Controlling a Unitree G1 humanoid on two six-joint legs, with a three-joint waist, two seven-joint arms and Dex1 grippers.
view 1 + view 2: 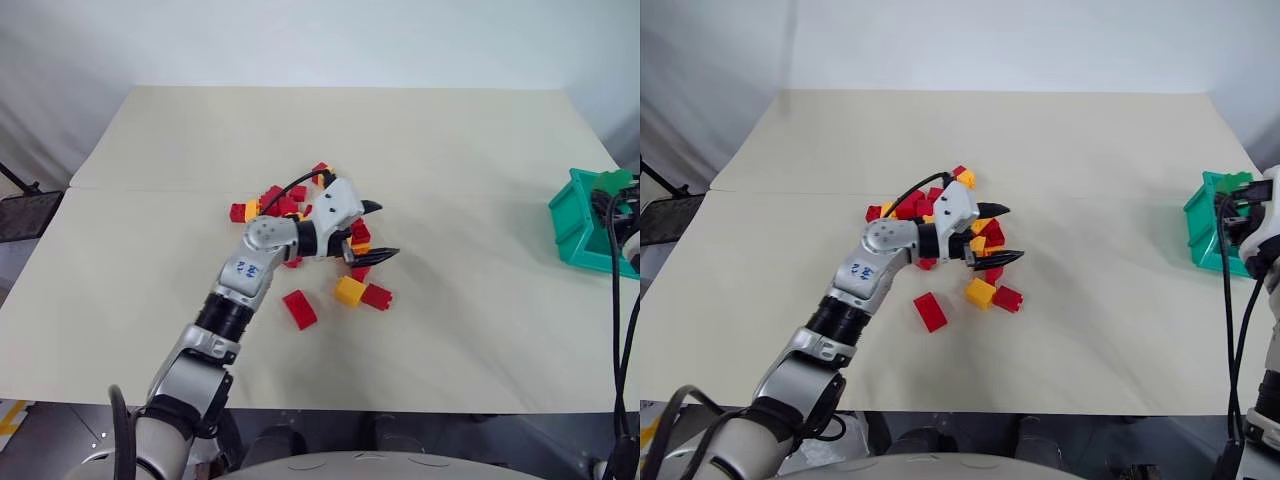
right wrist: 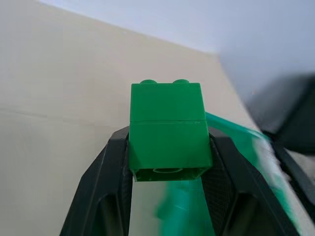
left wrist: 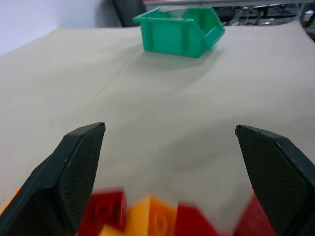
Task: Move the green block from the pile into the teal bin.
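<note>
The green block [image 2: 167, 132] is clamped between the black fingers [image 2: 114, 172] of my right gripper [image 2: 167, 164], which is shut on it. In the head views the block [image 1: 612, 181] hangs just over the teal bin [image 1: 572, 228] at the table's right edge. The bin's teal wall [image 2: 235, 132] also shows just beyond the block. The pile [image 1: 272, 199] of red and yellow bricks lies at the table's middle. My left gripper [image 1: 386, 230] stands open at the pile's right side, pointing toward the bin [image 3: 177, 32], with nothing between its fingers [image 3: 74, 167].
Three loose bricks lie just in front of the pile: a red one [image 1: 299, 308], a yellow one [image 1: 349, 290] and another red one [image 1: 377, 296]. Black cables [image 1: 615, 300] hang along the right edge by the bin. The tan table [image 1: 480, 150] is bare between pile and bin.
</note>
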